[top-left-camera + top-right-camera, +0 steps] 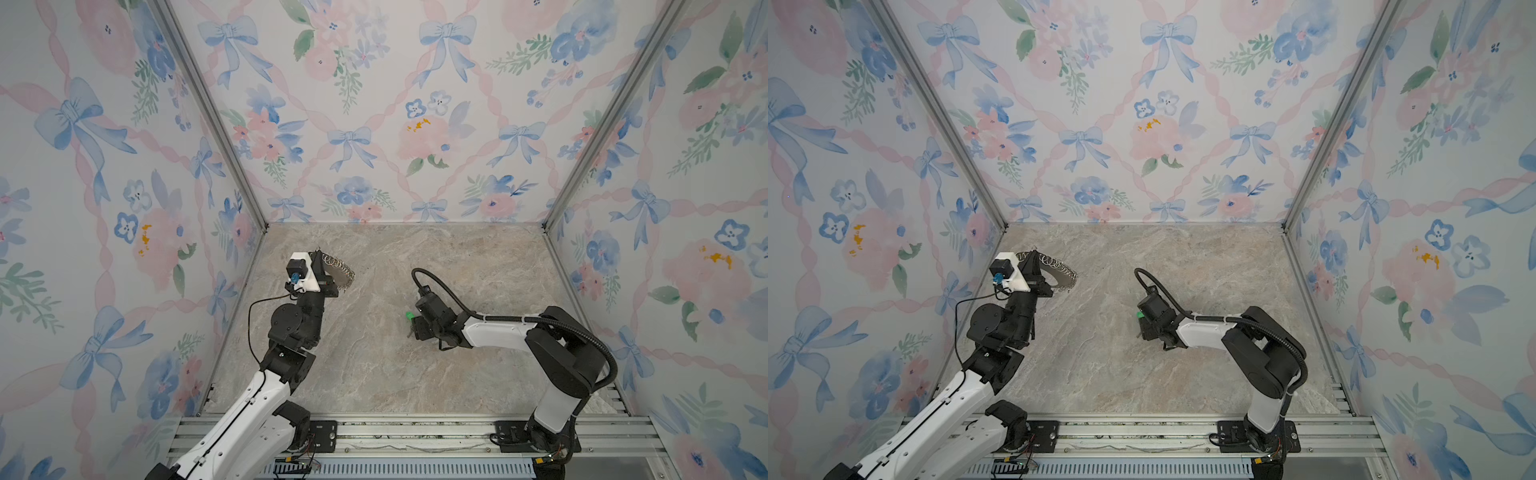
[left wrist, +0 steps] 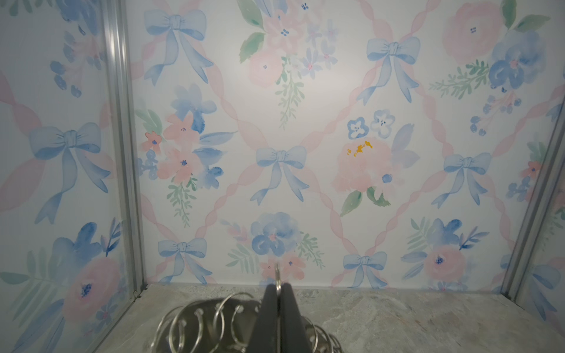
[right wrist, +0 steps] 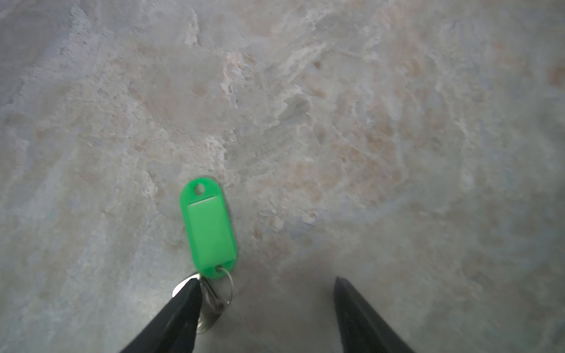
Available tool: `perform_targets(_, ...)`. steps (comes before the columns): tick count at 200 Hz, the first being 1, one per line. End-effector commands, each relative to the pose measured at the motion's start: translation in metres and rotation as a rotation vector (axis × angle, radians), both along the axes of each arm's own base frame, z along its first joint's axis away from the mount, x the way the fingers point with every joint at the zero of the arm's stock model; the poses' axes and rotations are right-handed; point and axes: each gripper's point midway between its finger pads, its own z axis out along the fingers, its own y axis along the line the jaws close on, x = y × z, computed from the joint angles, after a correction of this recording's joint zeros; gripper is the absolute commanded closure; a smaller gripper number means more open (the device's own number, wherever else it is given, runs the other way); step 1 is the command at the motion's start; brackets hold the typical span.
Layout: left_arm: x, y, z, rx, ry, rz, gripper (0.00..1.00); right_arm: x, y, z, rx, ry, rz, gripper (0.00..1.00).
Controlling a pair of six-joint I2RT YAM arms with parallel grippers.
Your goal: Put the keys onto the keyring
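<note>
- My right gripper [image 3: 266, 281] stands wide and holds nothing. In the right wrist view one dark finger [image 3: 183, 314] lies over the silver key [image 3: 211, 322]. The other finger rests well apart from it, over bare tabletop [image 3: 367, 122].
- Just past that fingertip, a small split ring [image 3: 227, 287] joins the key to a bright green tag [image 3: 209, 229], which lies flat on the marbled surface.
- In both top views this gripper [image 1: 415, 326] sits low over the table, right of centre, with the green tag [image 1: 409, 318] peeking out at its upper left.
- My left gripper [image 2: 278, 295] is pinched shut on the keyring [image 2: 198, 324]. The thin plate edge shows between the fingers, and silver wire loops [image 2: 180, 328] fan out beside them.
- In a top view the keyring [image 1: 343, 272] sits left of centre, towards the back left corner and well apart from the key. It looks raised off the table, but I cannot be sure.
- No other keys show in any view.
- Risk, as I judge it: the jaws are off-centre on the key, so closing may push it sideways or skate over the flat metal rather than catch it.
- The slick tabletop could let the key slide, and the tag may swing on its ring and spoil the aim at a wire loop.
- The narrow pinch on the plate could let the keyring twist once the key presses against it.
</note>
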Motion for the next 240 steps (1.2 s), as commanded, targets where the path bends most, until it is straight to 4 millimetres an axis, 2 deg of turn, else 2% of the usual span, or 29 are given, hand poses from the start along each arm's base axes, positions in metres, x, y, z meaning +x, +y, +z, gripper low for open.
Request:
perform_targets(1, 0.005, -0.029, -0.017, -0.002, 0.038, -0.162, 1.0, -0.004, -0.003, 0.011, 0.058, 0.025, -0.005, 0.31)
perform_targets(19, 0.01, -0.053, -0.038, 0.029, 0.099, -0.27, 1.0, -0.004, -0.001, 0.021, 0.127, 0.04, 0.012, 0.35)
perform_targets(22, 0.01, -0.057, -0.042, 0.034, 0.109, -0.288, 1.0, -0.002, 0.0, 0.032, 0.154, 0.026, 0.017, 0.36)
perform_targets(38, 0.009, -0.078, -0.063, 0.07, 0.159, -0.371, 1.0, -0.001, 0.0, 0.043, 0.201, 0.031, 0.037, 0.4)
perform_targets(71, -0.008, -0.122, -0.104, 0.189, 0.226, -0.537, 1.0, 0.007, -0.017, 0.043, 0.253, 0.087, 0.028, 0.52)
perform_targets(87, -0.016, -0.133, -0.119, 0.226, 0.249, -0.584, 1.0, 0.007, -0.017, 0.04, 0.289, 0.114, 0.052, 0.56)
perform_targets(128, -0.033, -0.137, -0.141, 0.258, 0.273, -0.654, 1.0, 0.001, -0.01, 0.028, 0.296, 0.176, 0.112, 0.61)
perform_targets(139, -0.04, -0.14, -0.147, 0.27, 0.276, -0.691, 1.0, 0.001, -0.007, 0.03, 0.314, 0.181, 0.119, 0.62)
perform_targets(142, -0.043, -0.141, -0.149, 0.274, 0.277, -0.705, 1.0, 0.001, -0.008, 0.021, 0.306, 0.201, 0.113, 0.63)
perform_targets(155, -0.052, -0.146, -0.158, 0.284, 0.284, -0.756, 1.0, 0.0, -0.007, 0.013, 0.302, 0.227, 0.105, 0.64)
perform_targets(189, -0.07, -0.153, -0.181, 0.295, 0.319, -0.847, 1.0, 0.002, -0.006, 0.003, 0.303, 0.253, 0.098, 0.67)
perform_targets(240, -0.086, -0.151, -0.187, 0.297, 0.255, -0.887, 1.0, 0.004, -0.002, -0.003, 0.308, 0.268, 0.101, 0.73)
